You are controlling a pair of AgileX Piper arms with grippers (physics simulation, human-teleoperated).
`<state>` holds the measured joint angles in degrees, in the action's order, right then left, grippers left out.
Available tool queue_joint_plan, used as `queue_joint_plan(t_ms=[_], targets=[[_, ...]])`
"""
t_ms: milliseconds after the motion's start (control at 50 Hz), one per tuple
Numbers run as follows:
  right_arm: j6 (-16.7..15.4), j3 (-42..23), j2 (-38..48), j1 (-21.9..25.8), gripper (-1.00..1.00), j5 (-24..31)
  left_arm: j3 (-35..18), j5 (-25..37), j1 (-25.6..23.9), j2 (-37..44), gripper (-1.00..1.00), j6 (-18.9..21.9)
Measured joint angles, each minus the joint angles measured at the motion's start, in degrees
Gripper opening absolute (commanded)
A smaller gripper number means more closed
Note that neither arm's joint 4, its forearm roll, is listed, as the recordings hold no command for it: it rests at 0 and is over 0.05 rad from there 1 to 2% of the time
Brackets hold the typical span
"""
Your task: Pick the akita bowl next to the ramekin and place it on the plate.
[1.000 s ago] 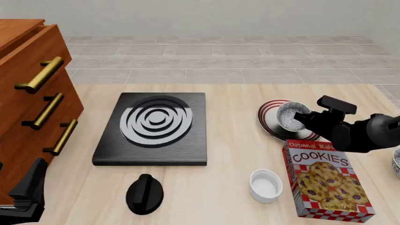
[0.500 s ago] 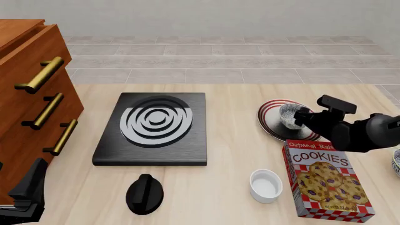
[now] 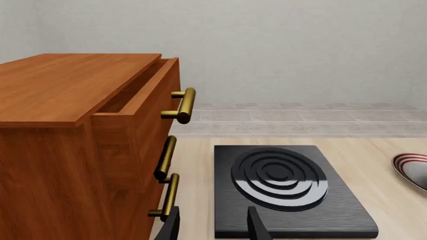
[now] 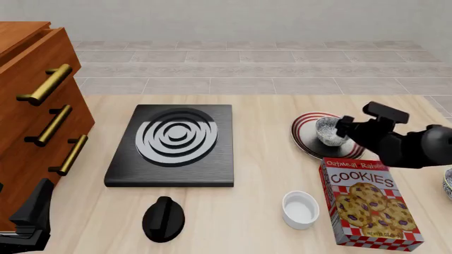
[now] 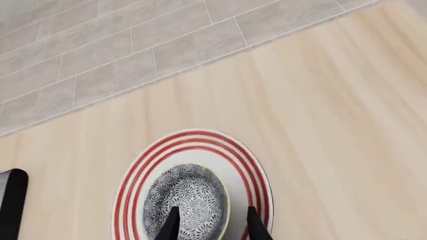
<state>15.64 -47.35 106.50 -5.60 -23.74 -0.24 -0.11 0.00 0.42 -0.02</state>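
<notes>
akita bowl (image 4: 328,130) on plate (image 4: 304,138), right gripper (image 5: 209,226) open

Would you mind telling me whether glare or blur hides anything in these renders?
Front view: sharp, even light; a bright sheen on the burner hides nothing. Right wrist view: crisp, akita bowl pattern legible on the plate. Left wrist view: clear, soft shading only.

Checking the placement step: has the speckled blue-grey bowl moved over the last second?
Yes. The speckled blue-grey bowl has dropped from its tilted, raised pose to sit upright on the red-ringed white plate, slightly farther from the cookie box.
</notes>
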Motion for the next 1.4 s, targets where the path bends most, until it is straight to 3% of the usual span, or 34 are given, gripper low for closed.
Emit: queue_joint_plan(t_ms=[1400], targets=[[-0.4,3.2,-14.1,-0.4,1.00,5.4,0.0,0.0,0.0,0.0,1.00,0.0]])
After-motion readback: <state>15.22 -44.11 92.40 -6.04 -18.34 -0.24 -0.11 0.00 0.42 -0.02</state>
